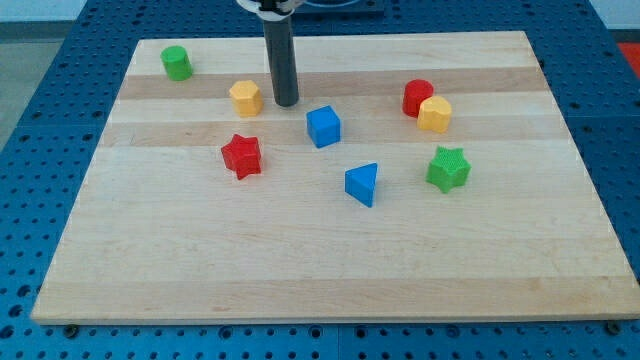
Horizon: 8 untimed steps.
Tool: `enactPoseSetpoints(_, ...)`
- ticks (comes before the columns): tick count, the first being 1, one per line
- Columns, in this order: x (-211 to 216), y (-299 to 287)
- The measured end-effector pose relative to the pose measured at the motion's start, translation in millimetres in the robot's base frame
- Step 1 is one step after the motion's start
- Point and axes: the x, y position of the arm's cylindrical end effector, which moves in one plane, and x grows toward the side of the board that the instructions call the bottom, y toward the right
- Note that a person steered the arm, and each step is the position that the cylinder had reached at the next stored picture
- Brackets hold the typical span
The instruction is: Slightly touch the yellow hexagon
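Yellow and six-sided, the yellow hexagon [245, 97] sits upright on the wooden bench [330, 270] toward the view's upper left. My tip [286, 103] rests just beside its right side; contact cannot be judged.

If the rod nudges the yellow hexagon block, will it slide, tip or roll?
The yellow hexagon block looks squat and flat-based, so it probably slides rather than tips or rolls. The smooth wooden board suggests little resistance. My tip stands just to its right.
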Motion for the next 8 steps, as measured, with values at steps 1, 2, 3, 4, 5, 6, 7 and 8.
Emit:
enactPoseSetpoints(1,1.1,2.2)
enactPoseSetpoints(2,1.2,1.6)
enactPoseSetpoints(3,1.2,-5.2)
enactPoseSetpoints(4,10.1,-8.6)
enactPoseSetpoints(5,26.9,-8.6)
enactPoseSetpoints(6,35.4,-9.1)
enactPoseSetpoints(7,38.6,-12.7)
enactPoseSetpoints(8,38.6,-27.7)
